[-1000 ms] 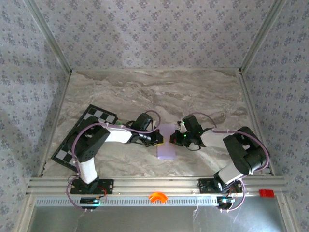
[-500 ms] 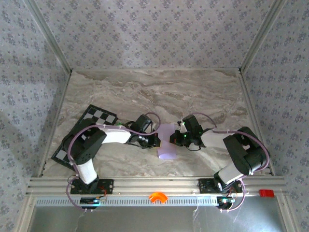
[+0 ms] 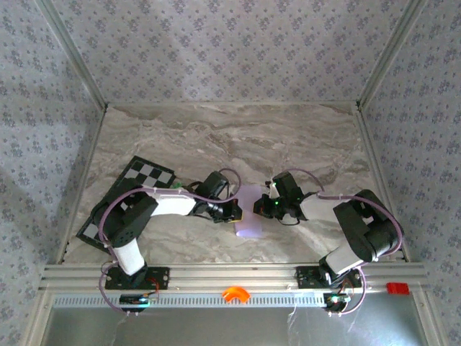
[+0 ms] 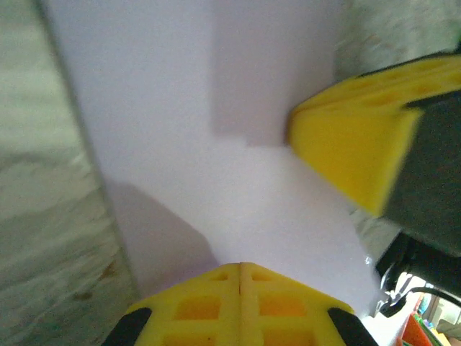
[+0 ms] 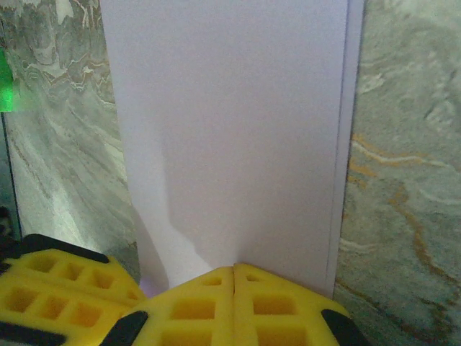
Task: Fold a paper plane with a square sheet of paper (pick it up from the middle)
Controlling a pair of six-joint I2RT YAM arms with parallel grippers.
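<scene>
Black-and-white arms (image 3: 173, 202) carry lilac cables (image 3: 335, 195) and yellow waffled fingers (image 5: 281, 310).

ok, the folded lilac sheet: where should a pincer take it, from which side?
Probably mid-length on a long edge of the sheet, coming in low from the side. It lies flat on the table as a narrow folded strip, so nothing stands up to pinch from above; the layered edge offers a lip.

Plain pale lilac for the square sheet of paper (image 3: 248, 214); bright yellow on left gripper (image 4: 240, 268) and right gripper (image 5: 234, 272); grey-beige veined marble for the table (image 3: 288, 137); black-and-white checks on the board (image 3: 144, 175) at its left edge.
</scene>
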